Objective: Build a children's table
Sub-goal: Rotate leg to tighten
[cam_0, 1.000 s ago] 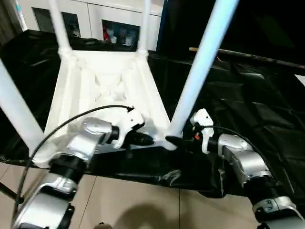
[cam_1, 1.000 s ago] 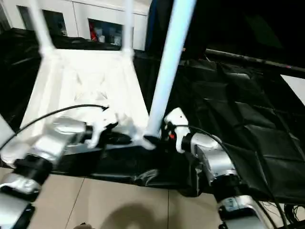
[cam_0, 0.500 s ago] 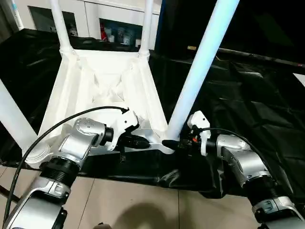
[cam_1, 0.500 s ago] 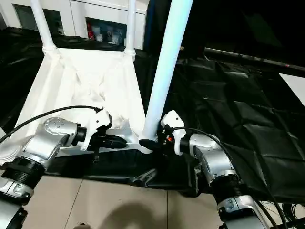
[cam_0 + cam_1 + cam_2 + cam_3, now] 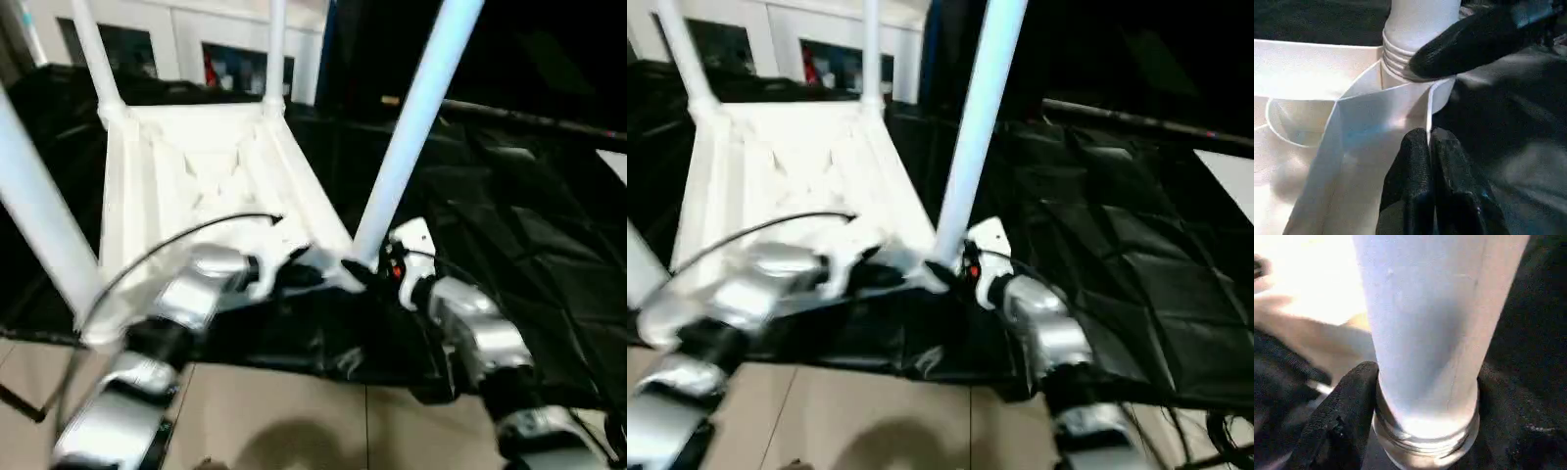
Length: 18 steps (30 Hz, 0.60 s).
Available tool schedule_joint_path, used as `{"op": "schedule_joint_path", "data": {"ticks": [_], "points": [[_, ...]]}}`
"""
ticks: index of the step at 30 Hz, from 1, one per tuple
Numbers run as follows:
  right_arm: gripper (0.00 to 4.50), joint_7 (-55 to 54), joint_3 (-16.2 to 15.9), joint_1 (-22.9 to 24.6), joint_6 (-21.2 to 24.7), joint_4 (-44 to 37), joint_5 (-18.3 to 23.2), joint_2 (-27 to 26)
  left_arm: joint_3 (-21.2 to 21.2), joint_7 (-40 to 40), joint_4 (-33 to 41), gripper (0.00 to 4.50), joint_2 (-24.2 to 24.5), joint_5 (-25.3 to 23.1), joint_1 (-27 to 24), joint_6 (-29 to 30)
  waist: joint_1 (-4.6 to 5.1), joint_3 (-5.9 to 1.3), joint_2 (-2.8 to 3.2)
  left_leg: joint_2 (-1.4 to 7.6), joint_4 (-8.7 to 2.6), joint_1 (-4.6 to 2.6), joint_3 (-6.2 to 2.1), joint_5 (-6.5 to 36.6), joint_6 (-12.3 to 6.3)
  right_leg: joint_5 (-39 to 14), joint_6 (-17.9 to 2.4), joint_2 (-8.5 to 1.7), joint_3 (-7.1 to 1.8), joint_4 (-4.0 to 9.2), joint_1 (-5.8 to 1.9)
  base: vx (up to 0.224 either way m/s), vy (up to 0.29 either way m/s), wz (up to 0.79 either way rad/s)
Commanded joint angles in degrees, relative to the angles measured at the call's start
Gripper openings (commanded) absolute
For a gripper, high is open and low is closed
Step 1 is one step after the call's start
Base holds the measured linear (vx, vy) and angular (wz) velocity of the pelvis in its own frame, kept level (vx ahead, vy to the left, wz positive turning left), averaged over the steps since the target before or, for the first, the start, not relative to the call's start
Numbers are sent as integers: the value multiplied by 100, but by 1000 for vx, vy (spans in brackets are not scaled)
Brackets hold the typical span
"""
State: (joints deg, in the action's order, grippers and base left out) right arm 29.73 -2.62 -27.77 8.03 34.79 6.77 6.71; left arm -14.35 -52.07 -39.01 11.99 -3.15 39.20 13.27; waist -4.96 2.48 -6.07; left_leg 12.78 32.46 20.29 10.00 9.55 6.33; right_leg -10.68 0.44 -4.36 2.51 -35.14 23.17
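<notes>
A: Head views first. Where's the children's table?

B: The tabletop (image 5: 211, 171) lies upside down, ribbed underside up, on the black-draped work table (image 5: 529, 225). Four legs stand in the corner sockets. The near right leg (image 5: 416, 122) rises tall beside the right arm, the near left leg (image 5: 39, 211) at the left edge, the two far legs (image 5: 88, 49) at the back by a white cabinet (image 5: 794, 29). Heavy motion blur on both arms.

A: Grippers from up there?

B: The left gripper (image 5: 312, 276) sits at the near edge of the tabletop, just beside the near right socket. The right gripper (image 5: 364, 271) is at the foot of the near right leg. Can't read the fingers from up here, too smeared.

A: Left wrist view?

B: Left fingers (image 5: 1418, 166) pressed together, with the thin white edge of the tabletop (image 5: 1376, 122) running right into the seam between them, so they're pinching that rim. The ridged foot of the leg (image 5: 1415, 19) sits in the socket ahead. One black finger of the right gripper (image 5: 1469, 39) lies against that foot.

A: Right wrist view?

B: The leg (image 5: 1435, 323) stands square in front of the camera. One right finger (image 5: 1347, 406) is touching the ringed base on one side, the other side is too dark to make out. Jaws spread around the leg foot.
</notes>
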Motion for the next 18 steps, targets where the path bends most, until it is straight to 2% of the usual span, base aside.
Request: {"op": "schedule_joint_path", "data": {"ticks": [1, 3, 7, 8, 9, 10, 11, 15, 18], "points": [[270, -413, -134, -18, 141, 237, -204, -141, 42, 513, -246, 0, -388, 81, 44, -76, 21, -289, 7, 19, -367, -29, 30, 1547, 104, -2130, -687, -302, -187, 511, -175, 0, 0, 0], [270, -579, -104, -56, 192, 225, -163, -397, 66, 906, -491, 0, -640, -3, 182, -115, 6, -300, 6, 21, -363, -28, 31, 1452, 73, -1870, -702, -292, -188, 493, -186, 0, 0, 0], [270, -400, -210, -33, 94, 135, -162, -495, 14, 926, -579, 0, -705, -88, 239, -205, -24, -307, -3, 14, -349, -11, 46, 1255, -61, -1335, -818, -282, -189, 450, -223, 0, 0, 0], [270, -244, -274, 0, -3, 59, -153, -479, -23, 871, -592, 0, -684, -123, 246, -243, -25, -310, 27, 13, -352, -11, 44, 1256, -64, -1318, -830, -286, -190, 446, -229, 0, 0, 0], [304, -244, -274, 0, -3, 59, -153, -479, -23, 871, -592, 0, -684, -123, 246, -243, -23, -301, 9, 12, -353, -10, 49, 1296, -77, -1397, -817, -287, -188, 463, -226, 0, 0, 0], [325, -196, -276, 8, -31, 42, -137, -472, -35, 846, -614, 0, -672, -130, 252, -268, -24, -296, 13, 13, -360, -9, 43, 1351, -67, -1530, -799, -292, -186, 475, -227, 0, 0, 0], [339, -59, -255, 12, -13, 8, -65, -425, -38, 784, -624, 0, -623, -136, 245, -286, -22, -295, -8, 13, -361, -8, 43, 1387, -67, -1609, -779, -290, -183, 485, -225, 0, 0, 0], [369, 467, -339, 20, -58, -67, -68, -97, -73, 352, -499, 0, -392, -109, 156, -305, -17, -292, 7, 23, -368, 3, 30, 1441, -91, -1713, -761, -299, -182, 492, -229, 0, 0, 0], [369, 937, -421, 54, -106, -146, -62, 184, -98, 54, -377, 0, -244, -68, 87, -282, -24, -291, 6, 30, -365, 8, 33, 1392, -125, -1617, -818, -303, -179, 490, -242, 0, 0, 0]]}}
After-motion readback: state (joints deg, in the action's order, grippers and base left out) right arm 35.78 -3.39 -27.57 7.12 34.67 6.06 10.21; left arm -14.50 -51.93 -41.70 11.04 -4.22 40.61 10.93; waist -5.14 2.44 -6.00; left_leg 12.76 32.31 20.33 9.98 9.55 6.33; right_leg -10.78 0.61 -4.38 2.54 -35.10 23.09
